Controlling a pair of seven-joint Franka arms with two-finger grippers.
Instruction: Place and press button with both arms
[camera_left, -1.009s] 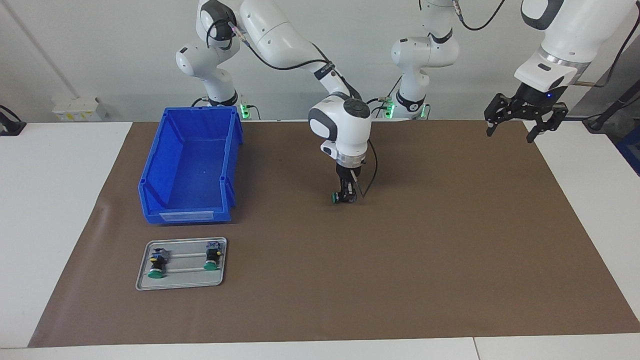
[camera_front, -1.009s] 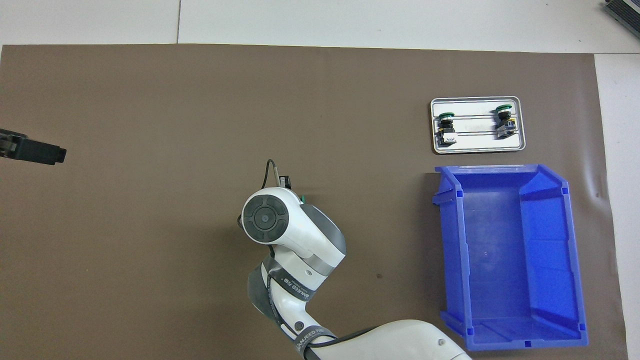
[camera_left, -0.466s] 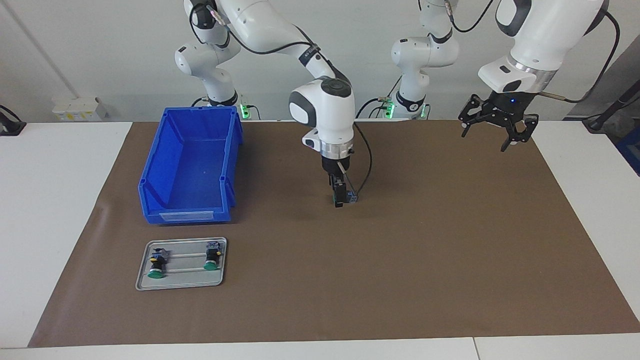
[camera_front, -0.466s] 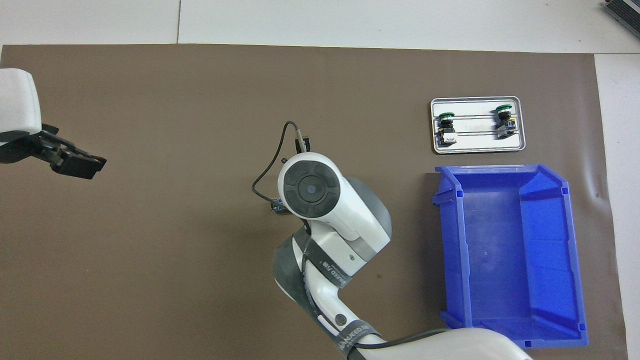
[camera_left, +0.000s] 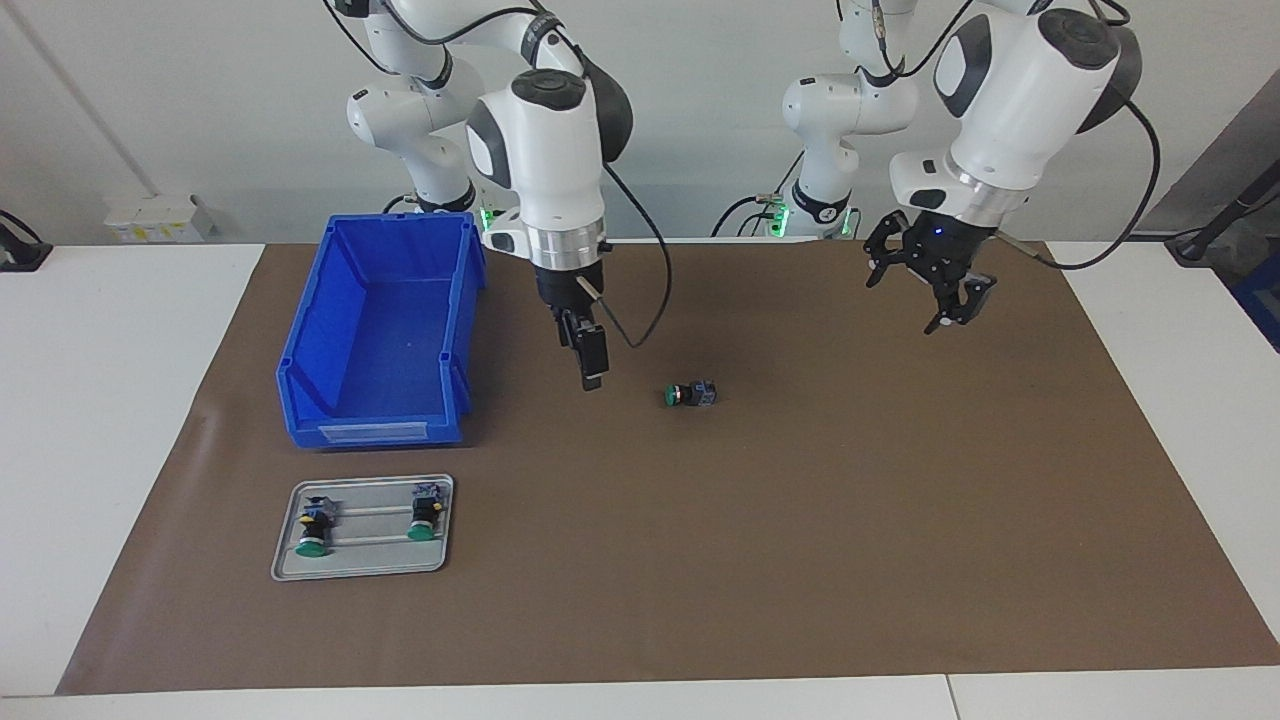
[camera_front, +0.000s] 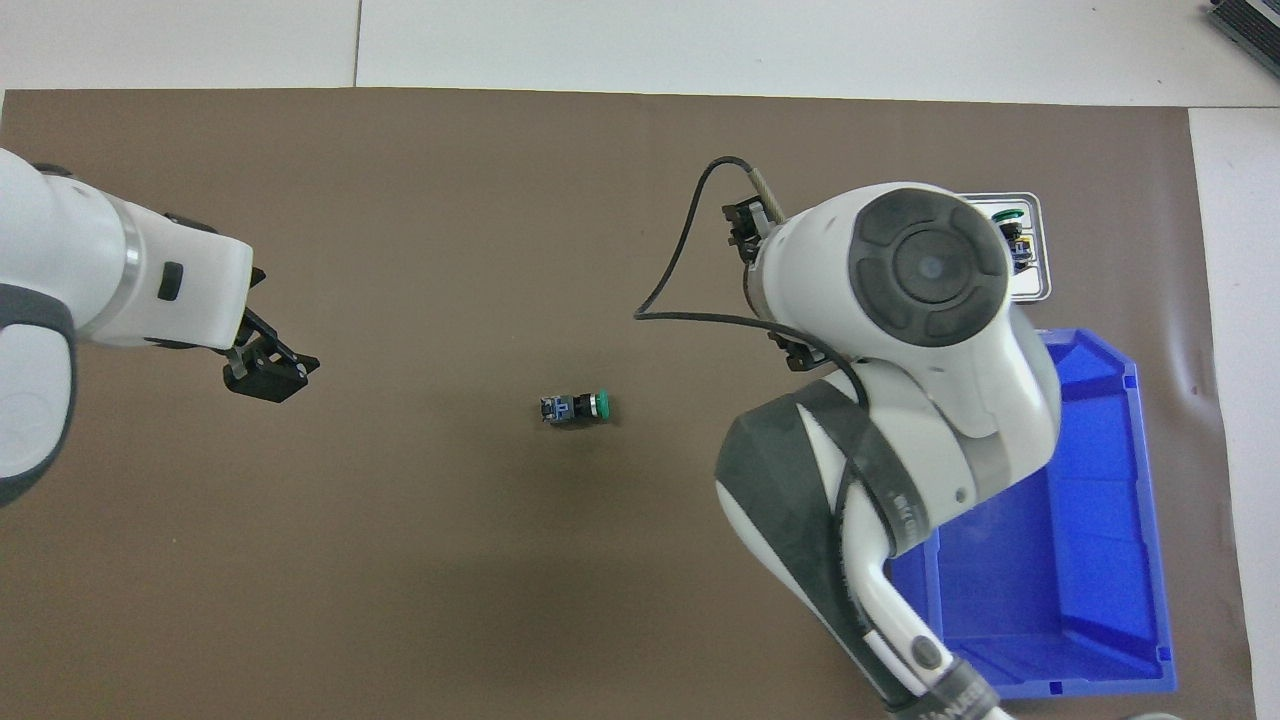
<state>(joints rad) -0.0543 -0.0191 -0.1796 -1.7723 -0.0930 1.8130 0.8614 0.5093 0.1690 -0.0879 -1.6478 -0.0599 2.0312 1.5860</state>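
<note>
The button (camera_left: 690, 394) (camera_front: 577, 408) lies on its side on the brown mat (camera_left: 800, 520), its green cap pointing toward the right arm's end of the table. Nothing touches it. My right gripper (camera_left: 588, 368) hangs open and empty above the mat, between the blue bin and the button; in the overhead view its wrist hides it. My left gripper (camera_left: 928, 292) (camera_front: 268, 370) is raised over the mat toward the left arm's end of the table, open and empty, well apart from the button.
A blue bin (camera_left: 380, 330) (camera_front: 1090, 560) stands toward the right arm's end of the table. A grey tray (camera_left: 362, 570) with two more green-capped buttons lies farther from the robots than the bin. The right arm covers most of the tray (camera_front: 1040, 290) from above.
My right gripper opened, left the button on the mat, then rose and swung toward the bin. My left arm moved in over the mat, closer to the button.
</note>
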